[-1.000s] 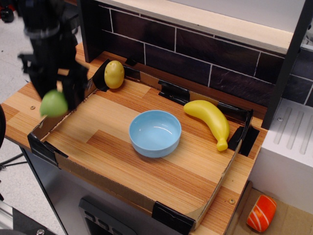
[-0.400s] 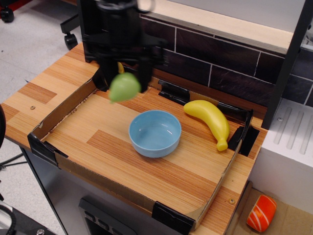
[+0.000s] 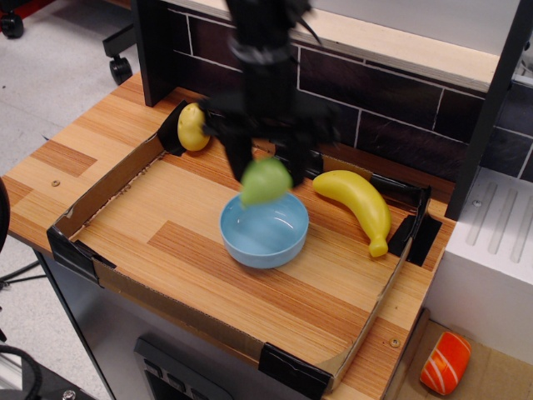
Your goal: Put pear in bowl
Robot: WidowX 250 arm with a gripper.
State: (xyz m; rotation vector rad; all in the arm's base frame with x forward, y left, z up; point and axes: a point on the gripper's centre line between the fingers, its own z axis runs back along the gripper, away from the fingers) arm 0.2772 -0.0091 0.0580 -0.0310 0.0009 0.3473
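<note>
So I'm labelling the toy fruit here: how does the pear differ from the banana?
The pear is light green, the banana yellow. The pear is short and rounded; the banana is long, curved and clearly bigger. The pear is held up in the gripper over the back rim of the blue bowl, blurred in the picture, while the banana lies flat on the wooden board to the bowl's right. Both look smooth.

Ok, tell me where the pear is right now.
The pear is held in the gripper, in the air over the back rim of the blue bowl, left of the banana.
</note>
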